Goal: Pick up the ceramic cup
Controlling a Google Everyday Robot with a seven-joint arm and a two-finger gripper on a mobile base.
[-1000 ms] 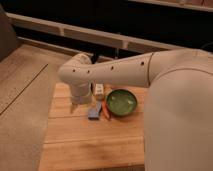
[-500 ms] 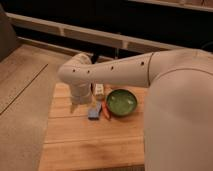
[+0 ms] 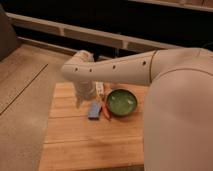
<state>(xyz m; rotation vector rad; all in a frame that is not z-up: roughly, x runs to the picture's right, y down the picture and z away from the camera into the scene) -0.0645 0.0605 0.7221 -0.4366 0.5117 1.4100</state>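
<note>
The ceramic cup does not show; my arm covers the back left part of the wooden table (image 3: 75, 145) where it reaches down. My gripper (image 3: 80, 101) hangs at the end of the white arm, high over the table's back left area, to the left of the green bowl (image 3: 121, 102). A slim white bottle (image 3: 100, 88) stands just right of the wrist, partly hidden by the arm.
A blue flat object (image 3: 94, 109) and an orange one (image 3: 105, 111) lie between the gripper and the green bowl. My large white arm fills the right side of the view. A grey floor lies to the left, and a dark wall with rails runs behind.
</note>
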